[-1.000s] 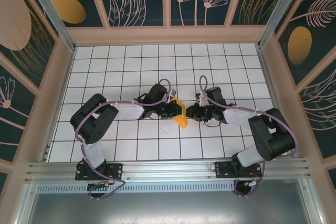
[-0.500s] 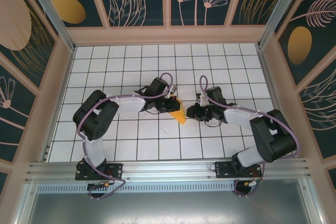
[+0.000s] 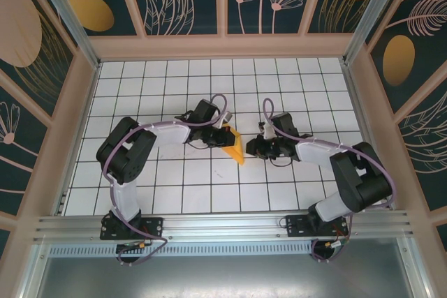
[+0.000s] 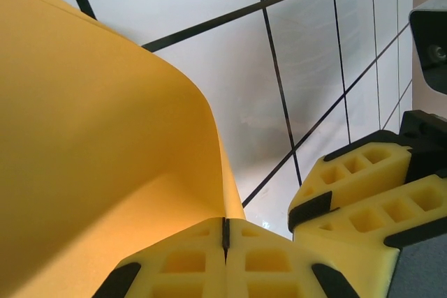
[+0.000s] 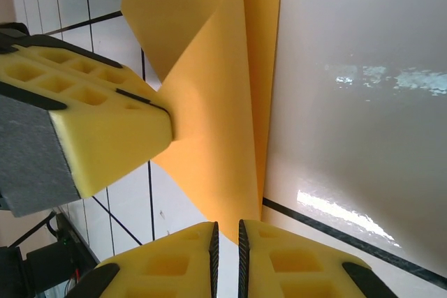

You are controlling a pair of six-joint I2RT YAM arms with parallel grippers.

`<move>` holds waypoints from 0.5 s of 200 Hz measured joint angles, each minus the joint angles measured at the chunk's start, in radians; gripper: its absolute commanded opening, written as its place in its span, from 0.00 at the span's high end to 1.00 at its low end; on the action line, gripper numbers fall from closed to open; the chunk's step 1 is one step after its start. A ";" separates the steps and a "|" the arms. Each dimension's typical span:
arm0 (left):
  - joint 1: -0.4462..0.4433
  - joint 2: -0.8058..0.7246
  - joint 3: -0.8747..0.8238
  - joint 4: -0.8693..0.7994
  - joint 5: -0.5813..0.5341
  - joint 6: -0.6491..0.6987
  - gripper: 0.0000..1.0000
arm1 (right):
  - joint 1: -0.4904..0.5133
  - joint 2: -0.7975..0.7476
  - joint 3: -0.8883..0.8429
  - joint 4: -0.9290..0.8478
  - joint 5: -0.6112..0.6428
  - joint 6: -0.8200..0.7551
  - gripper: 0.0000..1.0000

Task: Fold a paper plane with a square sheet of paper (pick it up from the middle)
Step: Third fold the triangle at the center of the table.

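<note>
Now your left gripper (image 3: 223, 137) has edged a little toward the far edge of the table (image 3: 167, 82) over the last second. The paper (image 3: 237, 147) went with it and reads as a tidier, narrower wedge than before. It hangs over the middle of the table, between the two grippers. The right gripper (image 3: 252, 147) has barely shifted and sits just beside the paper on its other side.

From the left wrist, the pads are pressed flat together with the paper's edge caught in the seam, so that side is firmly gripping. From the right wrist, the jaws are drawn nearly together with a thin slit left. The paper's lower point comes down to them, but you cannot tell whether it is actually pinched.

The paper shows a crease and a curved, loose flap, so you are probably mid-fold, not finished. Confirm the right-hand hold before you pull, because a one-sided grip could let the flap spring open.
</note>
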 measured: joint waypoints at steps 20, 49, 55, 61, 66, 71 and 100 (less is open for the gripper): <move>0.008 0.014 0.023 -0.031 0.011 0.030 0.93 | 0.008 0.013 0.011 0.000 0.000 0.000 0.80; 0.008 0.032 0.047 -0.061 0.018 0.068 0.93 | 0.022 0.033 0.035 0.000 0.000 0.000 0.81; 0.009 0.034 0.048 -0.065 0.017 0.075 0.93 | 0.025 0.037 0.039 0.000 0.000 0.000 0.81; 0.010 0.034 0.048 -0.070 0.017 0.081 0.93 | 0.028 0.040 0.042 0.000 0.000 0.000 0.81; 0.010 0.035 0.049 -0.076 0.017 0.088 0.93 | 0.029 0.043 0.043 0.000 0.000 0.000 0.81; 0.012 0.035 0.050 -0.080 0.017 0.092 0.93 | 0.031 0.045 0.044 0.000 0.000 0.000 0.81; 0.024 0.044 0.061 -0.108 0.015 0.124 0.93 | 0.035 0.063 0.047 0.000 0.000 0.003 0.81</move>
